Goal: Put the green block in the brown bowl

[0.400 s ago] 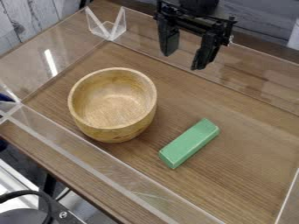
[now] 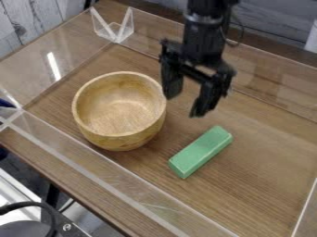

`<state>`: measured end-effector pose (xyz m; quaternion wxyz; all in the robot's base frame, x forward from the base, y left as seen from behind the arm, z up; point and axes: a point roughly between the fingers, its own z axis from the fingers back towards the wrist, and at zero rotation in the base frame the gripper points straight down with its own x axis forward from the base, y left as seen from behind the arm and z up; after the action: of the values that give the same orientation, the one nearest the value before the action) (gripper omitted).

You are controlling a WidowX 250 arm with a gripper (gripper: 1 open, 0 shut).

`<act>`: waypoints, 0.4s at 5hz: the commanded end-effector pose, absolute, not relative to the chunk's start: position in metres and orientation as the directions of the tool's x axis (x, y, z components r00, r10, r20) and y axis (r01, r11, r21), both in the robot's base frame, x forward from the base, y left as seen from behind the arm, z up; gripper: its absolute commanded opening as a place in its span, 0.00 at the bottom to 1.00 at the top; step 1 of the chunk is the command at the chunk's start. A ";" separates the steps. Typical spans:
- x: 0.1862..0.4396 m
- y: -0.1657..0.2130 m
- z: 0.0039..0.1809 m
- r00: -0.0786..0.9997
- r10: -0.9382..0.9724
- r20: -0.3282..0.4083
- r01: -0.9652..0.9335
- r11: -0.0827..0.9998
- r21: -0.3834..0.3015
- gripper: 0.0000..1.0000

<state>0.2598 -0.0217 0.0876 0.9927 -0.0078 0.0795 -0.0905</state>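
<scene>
The green block (image 2: 201,152), a bright green bar, lies flat on the wooden table to the right of the brown bowl (image 2: 119,111), angled from lower left to upper right. The bowl is a round, light wooden one with thick walls and stands upright with nothing in its hollow. My gripper (image 2: 190,96) hangs pointing down between the bowl and the block, just above the block's upper end and apart from it. Its black fingers (image 2: 171,81) stand open with nothing between them.
Clear acrylic walls (image 2: 74,190) fence the wooden table (image 2: 266,157) on all sides. A clear plastic bracket (image 2: 114,26) stands at the back left corner. A dark cable shows at the lower left, outside the wall.
The gripper has come down and towards the front left, from the back of the table to a spot just above the block. It has stayed open. Bowl and block have not moved.
</scene>
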 end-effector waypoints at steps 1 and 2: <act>0.259 -0.034 0.086 0.954 -0.294 -0.056 0.293 0.956 -0.034 1.00; 0.258 -0.039 0.069 0.948 -0.314 -0.056 0.311 0.949 -0.057 1.00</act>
<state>0.2513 -0.0364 0.0602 0.9868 -0.0236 0.0526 -0.1514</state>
